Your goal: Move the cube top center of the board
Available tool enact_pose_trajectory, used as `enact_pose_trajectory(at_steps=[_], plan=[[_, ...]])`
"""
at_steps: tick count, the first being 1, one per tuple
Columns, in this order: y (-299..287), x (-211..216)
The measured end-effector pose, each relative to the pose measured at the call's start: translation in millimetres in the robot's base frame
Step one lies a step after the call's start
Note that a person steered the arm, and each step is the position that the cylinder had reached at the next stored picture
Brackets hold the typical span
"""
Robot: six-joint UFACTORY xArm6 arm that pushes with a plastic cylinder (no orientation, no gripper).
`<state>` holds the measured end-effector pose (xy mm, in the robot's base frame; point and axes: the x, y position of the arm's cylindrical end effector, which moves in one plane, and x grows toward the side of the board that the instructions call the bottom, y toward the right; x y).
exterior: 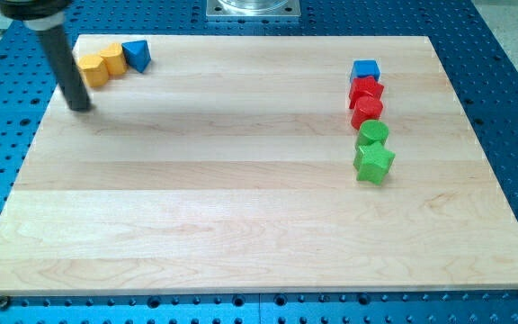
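Observation:
A blue cube (365, 70) sits near the view's top right of the wooden board (241, 198). Just below it stand two red blocks (366, 91) (367, 111), then a green cylinder (373, 135) and a green star-shaped block (373, 164), all in one column. At the top left lie two orange-yellow blocks (93, 69) (111, 59) and a blue triangular block (137, 56). My tip (80, 106) rests on the board at the top left, just below the orange blocks and far left of the blue cube.
The board lies on a blue perforated table (511, 90). A metal mount (254, 8) sits at the view's top centre, beyond the board's edge.

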<state>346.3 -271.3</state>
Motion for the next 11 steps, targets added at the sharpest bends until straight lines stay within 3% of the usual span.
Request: enact_pose_trajectory(at_steps=[4,5,7,8,9,11], plan=[[-6.8,-104.4],[11.9,-105.4],[151.2,-94.8],[164.7,-94.8],[137.7,-103.5],[201.6,-112.6]])
